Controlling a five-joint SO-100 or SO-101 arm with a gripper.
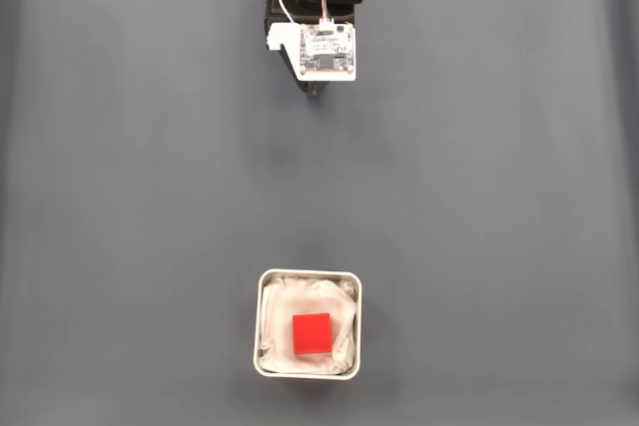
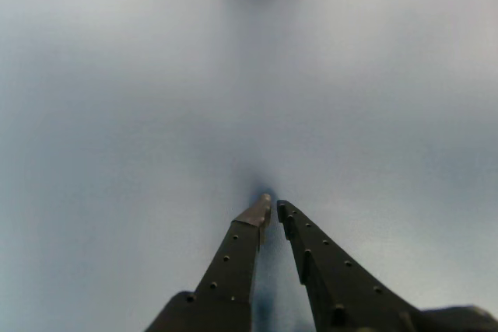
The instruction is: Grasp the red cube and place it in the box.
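Since the red cube point(image 1: 312, 333) already sits inside the box point(image 1: 262, 326) on its white lining, near the bottom centre of the fixed view, the placing looks done. At the top edge the arm point(image 1: 318, 7) is folded back, well apart from the box, above the grey desk point(image 1: 120, 197). Seen from the wrist view, the gripper point(image 2: 272, 209) is clenched with nothing between its fingers (tips almost touching), pointing at bare desk. Nothing seems left but resting.
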